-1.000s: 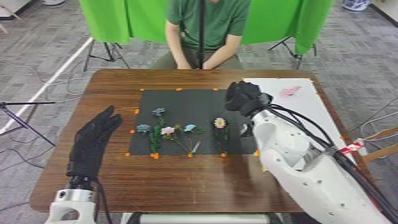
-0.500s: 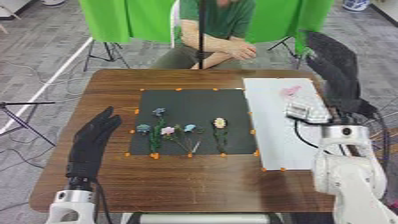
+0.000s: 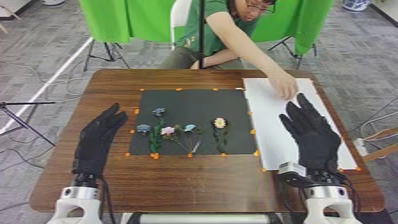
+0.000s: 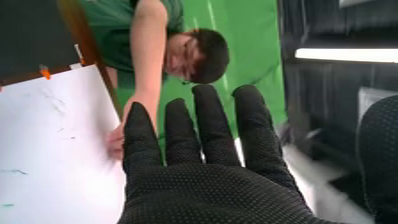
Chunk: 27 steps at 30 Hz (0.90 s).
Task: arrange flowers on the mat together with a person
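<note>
Flowers [image 3: 168, 131] are lying on the dark mat [image 3: 182, 105], mostly toward the left edge of the tabletop [image 3: 213, 187]. A person's hand [image 3: 284, 86] is reaching onto the white sheet [image 3: 274, 125] near the far right corner. The left hand [image 3: 94, 140] and right hand [image 3: 316, 145] are pointing forward beside opposite edges, the left's fingers staying as they were, the right's spreading wide, holding nothing.

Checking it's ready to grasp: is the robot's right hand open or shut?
Open: the right hand has straight, spread fingers over the white sheet.
</note>
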### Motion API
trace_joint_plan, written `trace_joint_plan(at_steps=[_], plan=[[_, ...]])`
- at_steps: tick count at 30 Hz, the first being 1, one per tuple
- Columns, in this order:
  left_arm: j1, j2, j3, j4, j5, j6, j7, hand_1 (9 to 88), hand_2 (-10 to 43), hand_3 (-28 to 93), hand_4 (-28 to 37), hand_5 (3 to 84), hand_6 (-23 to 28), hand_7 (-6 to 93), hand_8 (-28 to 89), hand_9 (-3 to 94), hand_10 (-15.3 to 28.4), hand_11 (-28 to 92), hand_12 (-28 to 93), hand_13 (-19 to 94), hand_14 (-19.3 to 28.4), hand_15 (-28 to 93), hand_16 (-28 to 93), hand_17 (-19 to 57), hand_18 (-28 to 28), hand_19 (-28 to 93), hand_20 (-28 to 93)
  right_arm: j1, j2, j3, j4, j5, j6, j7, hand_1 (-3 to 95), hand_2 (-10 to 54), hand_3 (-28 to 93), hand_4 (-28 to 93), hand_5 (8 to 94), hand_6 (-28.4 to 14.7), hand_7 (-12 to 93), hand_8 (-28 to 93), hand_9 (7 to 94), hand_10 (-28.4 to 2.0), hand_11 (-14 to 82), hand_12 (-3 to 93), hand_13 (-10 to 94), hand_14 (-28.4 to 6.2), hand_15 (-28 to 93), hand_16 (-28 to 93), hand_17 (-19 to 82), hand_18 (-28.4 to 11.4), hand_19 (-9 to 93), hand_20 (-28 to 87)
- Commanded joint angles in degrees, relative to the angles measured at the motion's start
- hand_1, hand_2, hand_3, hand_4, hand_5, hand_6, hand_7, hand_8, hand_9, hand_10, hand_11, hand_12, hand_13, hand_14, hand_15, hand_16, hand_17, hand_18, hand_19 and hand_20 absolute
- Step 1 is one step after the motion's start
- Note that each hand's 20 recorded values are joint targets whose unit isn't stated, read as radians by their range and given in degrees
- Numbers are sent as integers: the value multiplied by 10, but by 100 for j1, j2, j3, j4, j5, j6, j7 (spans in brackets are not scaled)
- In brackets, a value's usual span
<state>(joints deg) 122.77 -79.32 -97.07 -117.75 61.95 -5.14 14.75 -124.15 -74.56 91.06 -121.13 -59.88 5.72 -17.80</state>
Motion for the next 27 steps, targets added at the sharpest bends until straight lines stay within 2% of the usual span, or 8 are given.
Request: trace_joint_plan(at_steps=[1, 8, 12, 18, 27], plan=[[1, -8, 14, 48, 37, -81, 1, 231, -40, 671, -238, 437, 27, 74, -59, 438, 123, 106, 123, 327, 141, 89, -3, 56, 95, 14, 155, 64, -18, 39, -62, -192, 7, -138, 39, 36, 784, -207, 336, 4, 72, -95, 362, -123, 30, 73, 234, -85, 55, 76, 139, -106, 5, 246], [-17, 7, -2, 41, 49, -98, 15, 230, -41, 672, -237, 437, 27, 74, -60, 438, 123, 106, 123, 327, 141, 90, -3, 56, 95, 15, 155, -3, -33, 60, -54, -199, -42, -123, 39, 37, 788, -206, 338, 1, 74, -96, 366, -125, 31, 74, 236, -85, 61, 67, 140, -106, 4, 247], [-78, 17, 5, 73, 55, -136, 1, 230, -41, 673, -237, 437, 27, 74, -59, 438, 124, 106, 123, 327, 141, 90, -2, 62, 95, 18, 159, 38, -51, 32, -31, -184, -18, -128, 38, 38, 788, -206, 340, -4, 75, -96, 368, -127, 32, 75, 236, -85, 64, 63, 140, -105, 5, 247], [5, -6, -12, 39, 39, -100, -3, 230, -41, 673, -238, 438, 28, 74, -59, 438, 123, 106, 122, 328, 141, 90, -3, 62, 94, 16, 160, 19, -28, -2, -13, -202, -44, -24, 39, 41, 786, -206, 349, -14, 75, -97, 377, -131, 34, 75, 243, -88, 70, 60, 142, -105, 5, 247], [-2, 7, -31, 39, 13, -79, -4, 231, -41, 672, -239, 438, 28, 73, -59, 438, 123, 106, 122, 327, 141, 90, -3, 60, 93, 15, 159, 40, -55, 2, 1, -270, -105, 93, 41, 45, 786, -203, 394, -23, 79, -95, 411, -142, 43, 80, 260, -95, 83, 58, 147, -107, 11, 249]])
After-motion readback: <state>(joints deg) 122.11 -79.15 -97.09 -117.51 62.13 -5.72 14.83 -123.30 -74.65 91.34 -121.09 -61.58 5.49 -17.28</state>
